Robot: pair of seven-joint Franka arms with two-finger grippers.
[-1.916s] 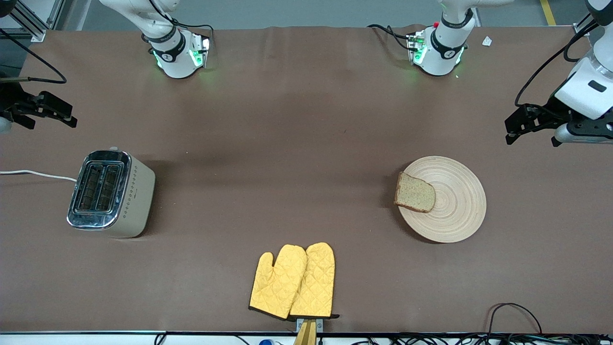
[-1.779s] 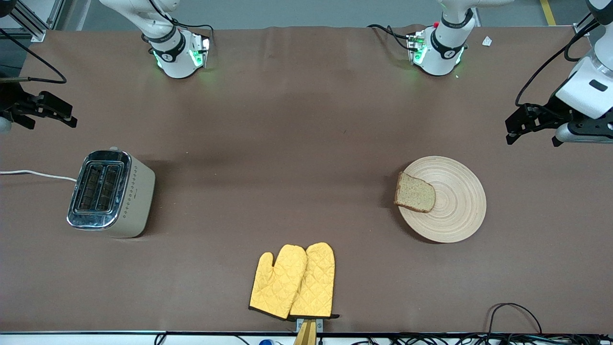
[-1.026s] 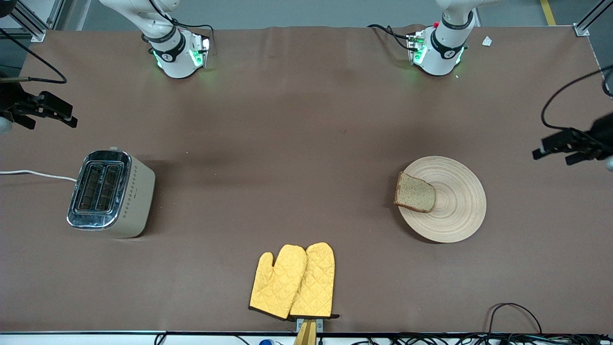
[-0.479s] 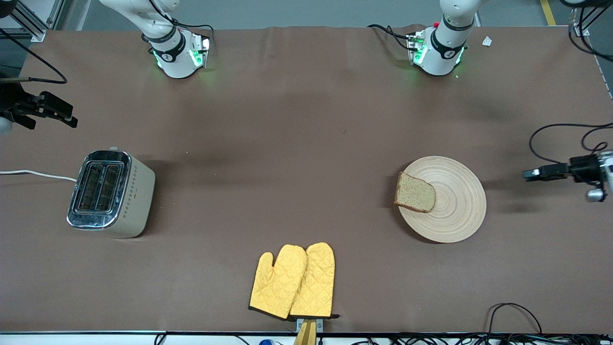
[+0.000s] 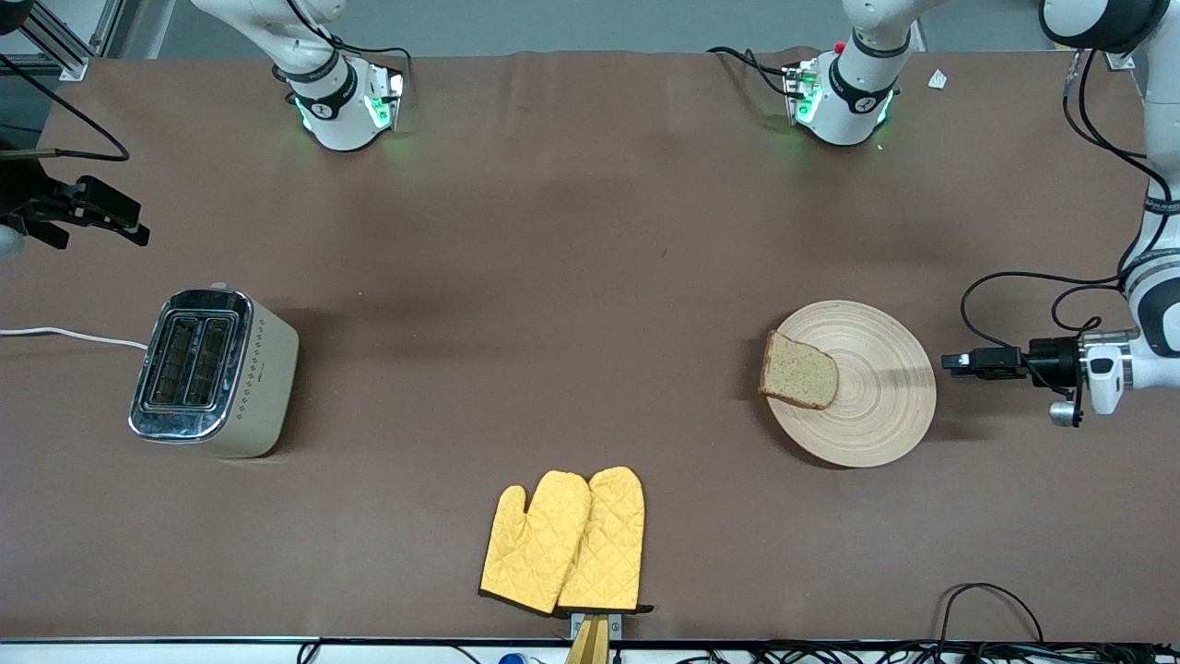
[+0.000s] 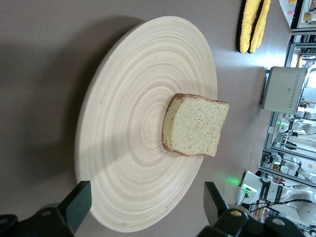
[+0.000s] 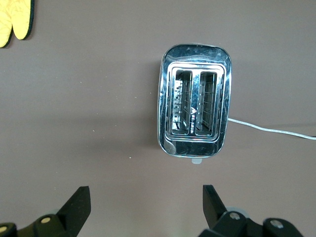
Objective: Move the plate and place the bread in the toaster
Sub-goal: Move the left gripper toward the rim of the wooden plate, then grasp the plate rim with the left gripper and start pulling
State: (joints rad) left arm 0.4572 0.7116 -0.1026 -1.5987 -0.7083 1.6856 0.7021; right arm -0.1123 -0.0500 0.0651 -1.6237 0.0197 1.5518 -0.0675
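Brown covering spreads over the whole bench [image 5: 572,277], with both arm bases along the top of the front frame. At centre right of that frame lies the plate [image 5: 876,406], a flat disc of pale wood with ring grooves, resting on the bench toward the left arm's end. On the plate sits the bread [image 5: 798,372], one speckled brown slice with a darker crust, lying flat on the part of the plate that faces the middle of the bench, its edge reaching the plate's rim.

At the right edge of the front frame, the left claw [image 5: 959,361] hangs low just beside the plate's rim on the side toward the left arm's end of the bench, pointing at the plate. Its fingers are spread wide and grip nothing; in the left wrist view the two dark fingertips [image 6: 81,200] stand apart at the bottom of the frame, with the plate [image 6: 123,148] and the bread [image 6: 195,126] ahead of them.

At centre left of the front frame stands the toaster [image 5: 214,372], beige with a shiny chrome top and two empty slots, its white cord [image 5: 64,336] trailing off the left edge. The right claw [image 5: 88,217] waits at the upper left edge, spread apart and empty, above the bench near the toaster. A pair of yellow quilted oven mitts [image 5: 564,542] lies at bottom centre, near the bench's front edge.
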